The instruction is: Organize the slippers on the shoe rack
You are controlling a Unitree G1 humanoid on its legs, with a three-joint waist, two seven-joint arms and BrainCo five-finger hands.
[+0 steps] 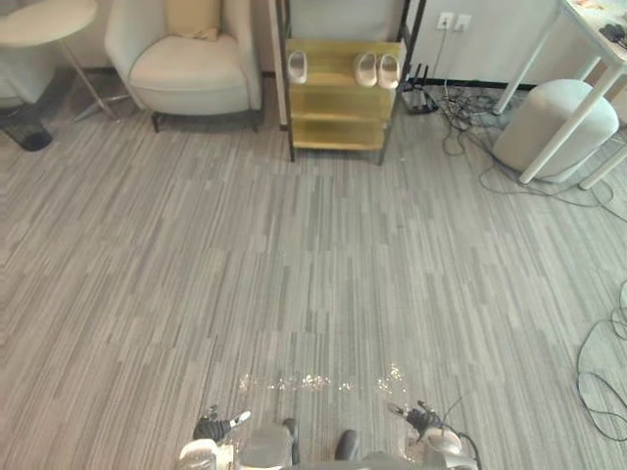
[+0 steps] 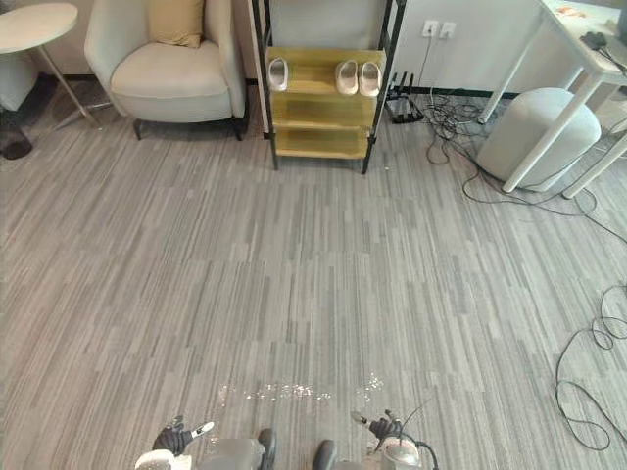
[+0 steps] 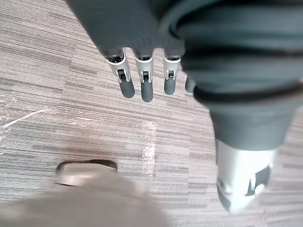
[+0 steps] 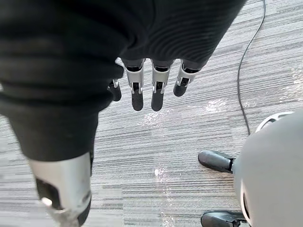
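on the highest visible shelf of the shoe rack (image 1: pixel 338 119), well apart from both hands, lie 3 pale slippers (image 1: pixel 364 69): a lone slipper (image 1: pixel 297 67) by the rack's left post and a pair (image 1: pixel 377 70) side by side near its right post. the rack shows 3 yellow shelves in a dark frame and stands against the wall.

just left of the rack sits 1 cream armchair (image 1: pixel 186 64) with 1 tan cushion (image 1: pixel 193 18) on its seat back, and further left 1 round side table (image 1: pixel 44 22). right of the rack, loose cables (image 1: pixel 460 117) trail over the floor below 2 wall sockets (image 1: pixel 453 20), and beyond them stands 1 white pouf (image 1: pixel 554 122) beside the legs of 1 white desk (image 1: pixel 578 44).

grey plank floor (image 1: pixel 313 274) stretches between the rack and the robot. the left hand (image 3: pixel 142 82) and the right hand (image 4: pixel 144 90) hang over that floor with fingers straight, holding nothing.
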